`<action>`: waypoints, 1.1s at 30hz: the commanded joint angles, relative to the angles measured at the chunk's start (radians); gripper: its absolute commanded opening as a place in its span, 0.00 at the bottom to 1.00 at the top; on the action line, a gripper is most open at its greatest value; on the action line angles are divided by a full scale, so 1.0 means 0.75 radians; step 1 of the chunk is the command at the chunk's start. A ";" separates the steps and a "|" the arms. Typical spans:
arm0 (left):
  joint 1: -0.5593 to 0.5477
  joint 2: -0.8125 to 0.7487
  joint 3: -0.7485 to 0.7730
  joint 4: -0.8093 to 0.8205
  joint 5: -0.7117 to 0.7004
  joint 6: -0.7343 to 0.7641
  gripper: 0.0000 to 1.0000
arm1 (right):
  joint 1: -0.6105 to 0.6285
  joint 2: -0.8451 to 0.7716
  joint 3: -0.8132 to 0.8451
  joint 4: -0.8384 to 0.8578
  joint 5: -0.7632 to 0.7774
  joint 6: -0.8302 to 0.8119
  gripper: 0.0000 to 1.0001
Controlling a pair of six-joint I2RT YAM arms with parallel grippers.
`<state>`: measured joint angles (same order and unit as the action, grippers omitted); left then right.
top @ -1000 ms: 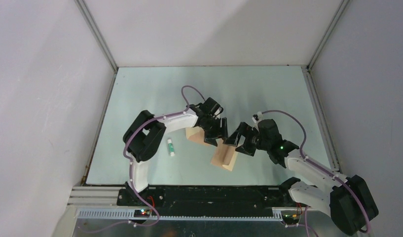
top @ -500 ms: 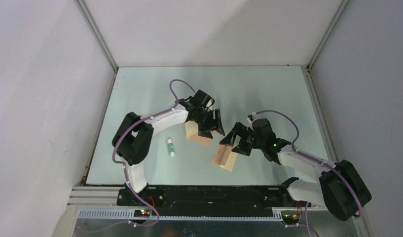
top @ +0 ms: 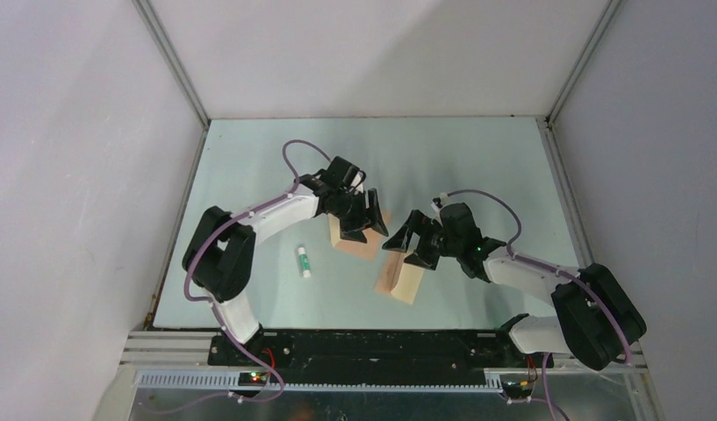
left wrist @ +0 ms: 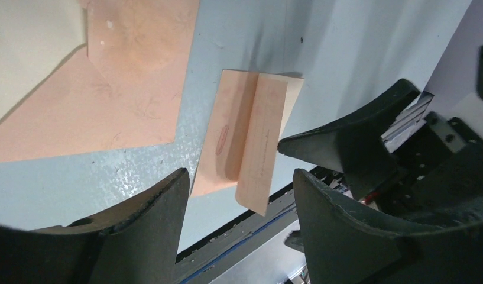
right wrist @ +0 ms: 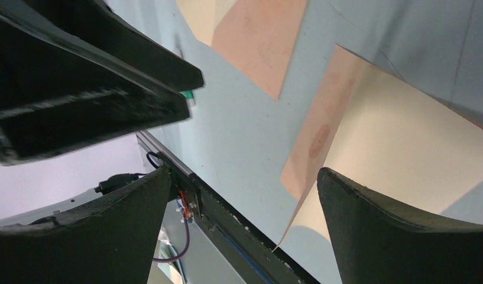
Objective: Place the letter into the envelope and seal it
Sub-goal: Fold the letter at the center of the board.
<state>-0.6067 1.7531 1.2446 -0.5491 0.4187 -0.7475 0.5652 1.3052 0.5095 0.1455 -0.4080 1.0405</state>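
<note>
The envelope [top: 354, 244] lies flat on the pale blue table, tan with a diagonal seam and paler cream beside it [left wrist: 79, 112]. My left gripper [top: 365, 233] hovers open over its near edge, holding nothing [left wrist: 239, 174]. The letter [top: 403, 282] lies just nearer and to the right, apart from the envelope. It is a peach sheet [left wrist: 227, 142] bent along its length, one long side lifted and showing a cream face [right wrist: 398, 142]. Also open and holding nothing, my right gripper [top: 410, 253] hangs above the letter's far end [right wrist: 243, 171].
A small white glue stick [top: 303, 261] with a green band lies left of the envelope. The black rail [top: 372, 342] with the arm bases runs along the near table edge, close to the letter. White walls enclose the table on three sides.
Both grippers have drifted a little away from the near edge and to the left, staying open. The envelope, letter and glue stick have not moved.
</note>
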 commanded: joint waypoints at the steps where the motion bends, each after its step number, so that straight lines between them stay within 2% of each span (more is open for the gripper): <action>1: -0.004 -0.072 -0.034 0.007 0.001 0.030 0.71 | -0.006 0.012 0.096 0.065 -0.012 0.003 0.98; 11: -0.002 -0.127 -0.047 0.023 0.026 0.030 0.71 | -0.010 0.085 0.199 -0.045 -0.054 -0.064 0.98; 15: -0.001 -0.140 -0.052 0.024 0.028 0.031 0.72 | -0.011 -0.044 0.223 -0.197 0.018 -0.124 0.98; 18: -0.003 -0.145 -0.074 0.047 0.041 0.018 0.71 | -0.018 -0.212 0.227 -0.366 0.194 -0.204 0.96; 19: -0.005 -0.147 -0.084 0.060 0.059 0.009 0.71 | -0.028 -0.250 0.221 -0.448 0.224 -0.217 0.92; 21: -0.014 -0.148 -0.113 0.104 0.084 -0.012 0.69 | -0.055 -0.260 0.190 -0.513 0.268 -0.234 0.67; 22: -0.026 -0.142 -0.120 0.119 0.086 -0.018 0.67 | -0.065 -0.251 0.168 -0.521 0.260 -0.230 0.34; 24: -0.045 -0.117 -0.116 0.127 0.094 -0.021 0.64 | -0.066 -0.193 0.152 -0.522 0.240 -0.211 0.03; 26: -0.067 -0.094 -0.108 0.132 0.096 -0.022 0.63 | -0.040 -0.073 0.149 -0.475 0.206 -0.198 0.00; 33: -0.096 -0.044 -0.126 0.141 0.078 -0.017 0.65 | 0.001 0.164 0.149 -0.357 0.227 -0.193 0.00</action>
<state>-0.6727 1.7046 1.1545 -0.4717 0.4648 -0.7593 0.5602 1.3823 0.6193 -0.1722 -0.2649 0.9047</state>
